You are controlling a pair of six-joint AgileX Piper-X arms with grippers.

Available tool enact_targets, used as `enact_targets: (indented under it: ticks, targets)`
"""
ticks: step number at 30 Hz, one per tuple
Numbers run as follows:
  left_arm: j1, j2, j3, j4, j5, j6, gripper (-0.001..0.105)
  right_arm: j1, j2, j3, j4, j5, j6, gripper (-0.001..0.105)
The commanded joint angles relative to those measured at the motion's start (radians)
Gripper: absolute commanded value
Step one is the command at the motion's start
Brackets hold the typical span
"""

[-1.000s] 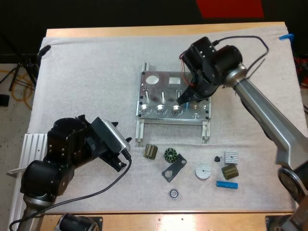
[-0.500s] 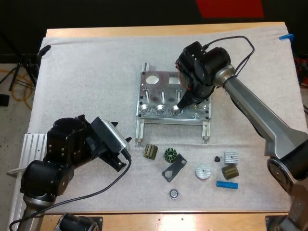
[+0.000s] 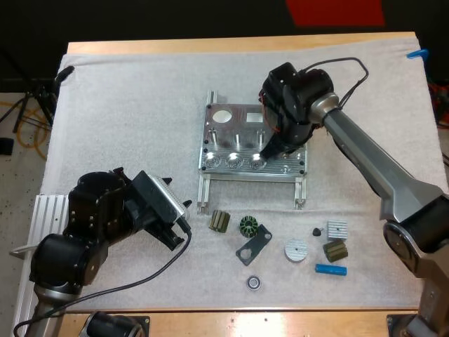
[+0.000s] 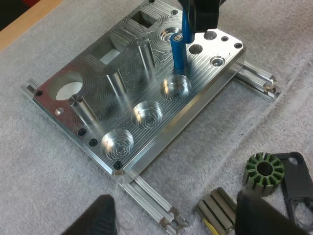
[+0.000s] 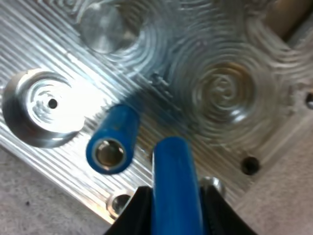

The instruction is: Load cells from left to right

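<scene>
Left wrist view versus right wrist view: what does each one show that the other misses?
Only the left wrist view: the whole fixture, a green ring and a ribbed part on the mat, my open left gripper. Only the right wrist view: a close-up of my right gripper shut on a blue piece. Both: the fixture and the upright blue cylinder.

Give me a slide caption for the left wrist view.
Blue cell stands at a fixture pocket; right gripper holds a second cell.
</scene>
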Motion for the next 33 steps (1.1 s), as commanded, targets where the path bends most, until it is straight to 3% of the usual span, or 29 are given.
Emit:
enact_targets:
  ticks: [1,9,17,33]
  targets:
    - [-0.005,-0.006,-0.002,0.002,0.01,-0.002,0.052,-0.002,-0.003,-0.006,0.012,-0.013,-0.005,0.0]
    - [-0.005,-0.006,0.0,0.002,0.015,-0.002,0.052,-0.002,-0.001,-0.006,0.024,-0.013,0.002,0.0]
    - [-0.005,-0.006,0.0,0.002,0.157,-0.002,0.052,-0.002,-0.001,-0.006,0.037,-0.013,0.012,0.0]
    - [-0.005,-0.006,0.0,0.002,0.16,-0.002,0.052,-0.002,-0.001,-0.006,0.028,0.002,0.012,0.0]
